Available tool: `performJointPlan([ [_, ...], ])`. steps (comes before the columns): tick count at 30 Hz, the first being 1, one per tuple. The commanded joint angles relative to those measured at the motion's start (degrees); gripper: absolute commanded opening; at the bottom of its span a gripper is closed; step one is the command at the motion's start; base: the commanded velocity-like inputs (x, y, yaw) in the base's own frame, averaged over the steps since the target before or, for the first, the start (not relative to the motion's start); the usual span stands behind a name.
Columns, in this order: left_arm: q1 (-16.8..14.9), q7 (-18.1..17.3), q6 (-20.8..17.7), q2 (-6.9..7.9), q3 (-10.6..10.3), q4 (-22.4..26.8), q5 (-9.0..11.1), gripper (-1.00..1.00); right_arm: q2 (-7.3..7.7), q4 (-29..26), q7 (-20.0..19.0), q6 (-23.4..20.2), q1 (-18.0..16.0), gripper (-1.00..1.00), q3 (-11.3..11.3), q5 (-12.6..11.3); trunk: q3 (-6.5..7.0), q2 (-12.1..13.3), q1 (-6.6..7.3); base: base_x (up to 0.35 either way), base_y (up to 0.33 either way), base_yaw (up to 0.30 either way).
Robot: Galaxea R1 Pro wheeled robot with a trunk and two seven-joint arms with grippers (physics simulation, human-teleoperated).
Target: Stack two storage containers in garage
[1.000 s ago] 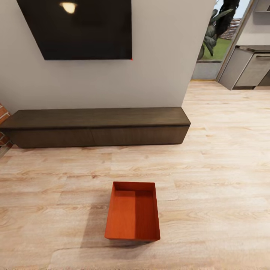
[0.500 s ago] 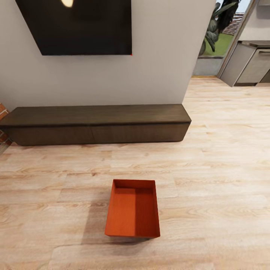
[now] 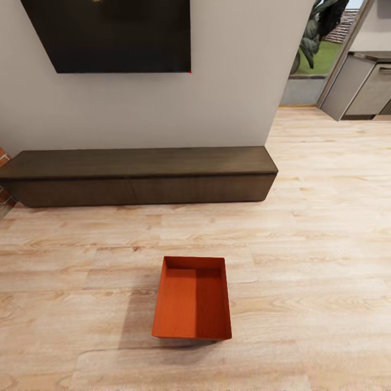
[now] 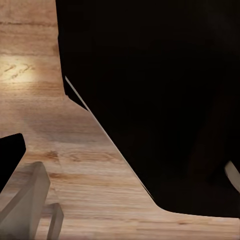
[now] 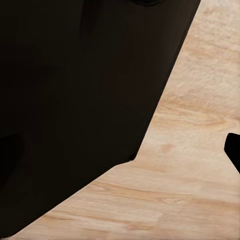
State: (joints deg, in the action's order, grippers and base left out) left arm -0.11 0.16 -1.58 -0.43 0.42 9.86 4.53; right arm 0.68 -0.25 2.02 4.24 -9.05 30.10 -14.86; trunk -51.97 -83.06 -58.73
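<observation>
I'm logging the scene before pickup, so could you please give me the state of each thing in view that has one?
storage container: empty, lidless, upright on the wood-plank floor, nothing touching it.
TV: screen dark, mounted on the wall.
console: fronts closed, top bare, against the wall.
left gripper fingers: partly in view over the floor, holding nothing visible; open or shut unclear.

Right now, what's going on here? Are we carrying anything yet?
Nothing is in hand that these views show. One orange-red storage container sits empty on the light wood-plank floor of the living room, in front of the low dark console under the wall TV. The robot faces the container; no gripper touches it.
</observation>
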Motion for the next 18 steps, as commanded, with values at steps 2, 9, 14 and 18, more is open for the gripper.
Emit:
performJointPlan([
  [2, 0.01, 0.01, -0.17, -0.01, 0.02, 0.07, 0.48, 1.0, 0.0, -0.01, 0.12, 0.09, 0.0, 1.0, 0.49, -0.52, -0.22, -0.01, 0.0, 0.0, 0.0, 0.0],
  [9, 0.0, 0.01, -0.16, -0.01, 0.02, 0.07, 0.48, 1.0, 0.02, -0.01, 0.1, 0.1, 0.0, 1.0, 0.49, -0.52, -0.86, -0.01, 0.0, 0.0, 0.0, 0.0],
  [14, 0.02, 0.02, -0.17, -0.01, 0.02, 0.07, 0.48, 1.0, -0.05, -0.01, 0.13, 0.12, 0.0, 1.0, 0.49, -0.52, -1.1, -0.01, 0.0, 0.0, 0.0, 0.0],
  [18, 0.0, 0.02, -0.17, -0.01, 0.02, 0.07, 0.48, 1.0, -0.29, -0.01, 0.17, 0.13, 0.0, 1.0, 0.49, -0.57, -1.12, -0.01, 0.0, 0.0, 0.0, -0.005],
])
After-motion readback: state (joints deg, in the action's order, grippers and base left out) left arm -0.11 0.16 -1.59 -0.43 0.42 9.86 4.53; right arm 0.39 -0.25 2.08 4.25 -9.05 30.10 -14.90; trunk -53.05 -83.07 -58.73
